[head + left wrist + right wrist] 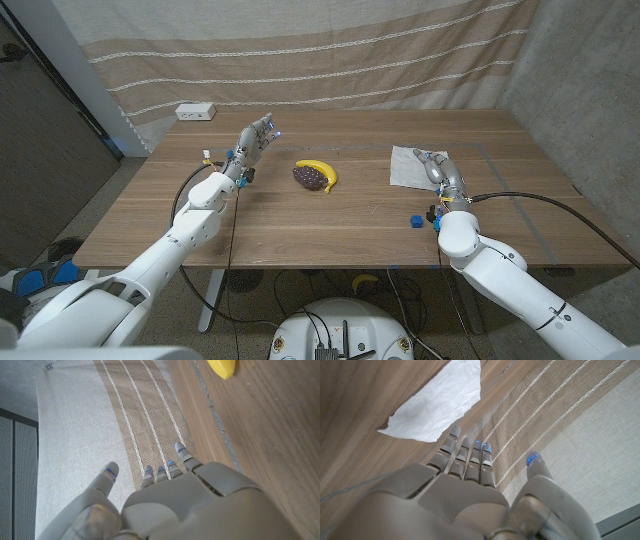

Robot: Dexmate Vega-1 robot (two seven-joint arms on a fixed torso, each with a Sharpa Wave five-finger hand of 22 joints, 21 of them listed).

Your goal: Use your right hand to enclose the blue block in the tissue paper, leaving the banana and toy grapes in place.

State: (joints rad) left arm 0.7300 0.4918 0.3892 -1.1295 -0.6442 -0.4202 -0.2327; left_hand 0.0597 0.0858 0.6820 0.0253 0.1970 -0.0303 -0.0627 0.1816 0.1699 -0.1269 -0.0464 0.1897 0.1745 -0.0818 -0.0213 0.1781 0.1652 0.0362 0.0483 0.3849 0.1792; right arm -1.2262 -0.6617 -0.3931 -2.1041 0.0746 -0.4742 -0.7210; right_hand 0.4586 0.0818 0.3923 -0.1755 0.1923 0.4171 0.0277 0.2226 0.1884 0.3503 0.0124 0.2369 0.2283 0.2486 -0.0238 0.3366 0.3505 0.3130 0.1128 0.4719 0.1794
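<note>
Here the right hand [434,166] hovers open, holding nothing.

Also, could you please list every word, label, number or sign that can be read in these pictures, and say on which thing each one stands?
No text can be read in any view.
White power strip at the table's far edge: any marking is too small to tell.
White crumpled tissue paper: plain, no print.
Yellow banana, dark purple toy grapes, small blue block: no labels visible.
Beige striped curtain: woven lines only, no writing.
</note>
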